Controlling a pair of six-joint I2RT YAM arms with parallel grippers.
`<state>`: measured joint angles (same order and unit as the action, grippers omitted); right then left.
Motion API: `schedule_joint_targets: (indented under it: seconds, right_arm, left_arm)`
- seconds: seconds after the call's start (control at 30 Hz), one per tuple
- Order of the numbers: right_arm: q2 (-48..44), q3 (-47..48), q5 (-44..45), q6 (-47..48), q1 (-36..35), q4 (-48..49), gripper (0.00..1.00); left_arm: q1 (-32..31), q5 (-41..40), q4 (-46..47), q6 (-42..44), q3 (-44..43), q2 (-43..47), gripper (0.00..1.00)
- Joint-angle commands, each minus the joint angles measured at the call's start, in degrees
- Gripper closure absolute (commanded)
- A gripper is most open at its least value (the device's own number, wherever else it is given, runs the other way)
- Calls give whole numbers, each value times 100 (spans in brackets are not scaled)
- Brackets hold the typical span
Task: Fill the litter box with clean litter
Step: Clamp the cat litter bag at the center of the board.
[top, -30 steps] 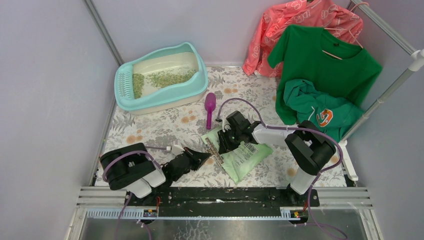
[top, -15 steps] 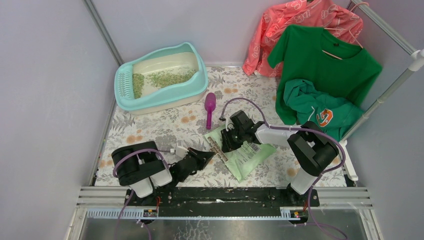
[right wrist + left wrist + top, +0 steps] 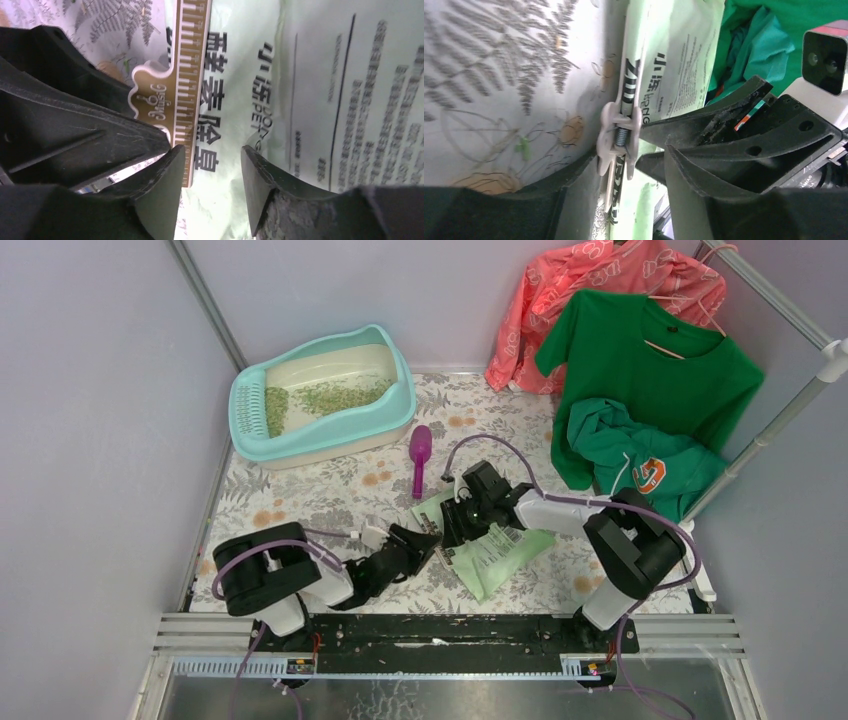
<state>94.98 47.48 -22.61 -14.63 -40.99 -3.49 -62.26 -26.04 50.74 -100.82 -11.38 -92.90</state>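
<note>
The litter box (image 3: 320, 443) sits at the far-left corner of the bench (image 3: 300, 500), its grate end toward the left edge. Litter (image 3: 335, 395) lies in a thin green patch across its basin, with cream floor bare behind it. A purple scoop (image 3: 420, 455) lies on the bench just beside the box's right end, handle pointing to the near edge.

A pale green bag (image 3: 505, 550) lies flat toward the near edge, a little right of the middle. A clip (image 3: 432, 530) with a gold ruler-like strip runs along the bag's left end.

Both arms reach in low and meet at that end. The left pincer (image 3: 425, 540) is released: in its wrist view its jaws stand apart with the clip (image 3: 619, 137) between them, and I cannot tell whether either jaw touches it. The right pincer (image 3: 450, 525) is released too, its jaws parted over the printed bag (image 3: 320, 75) just beside the strip, grasping nothing.

Green and pink clothes (image 3: 650, 360) hang at the far-right corner.
</note>
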Motion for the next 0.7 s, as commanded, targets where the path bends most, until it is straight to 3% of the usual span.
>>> schedule_joint_targets:
  seconds: [0.0,0.33,0.67]
  right_arm:
    - [-623,22,96,-19,-99,-551,45]
    - [-2370,-188,441,-228,-102,-1266,39]
    - [-3212,-879,887,-407,-156,-1576,38]
  left_arm:
    - [-60,360,-1651,560,-146,84,39]
    - [57,278,-1944,874,-73,609,34]
    - [480,759,-2259,1453,-581,172,37]
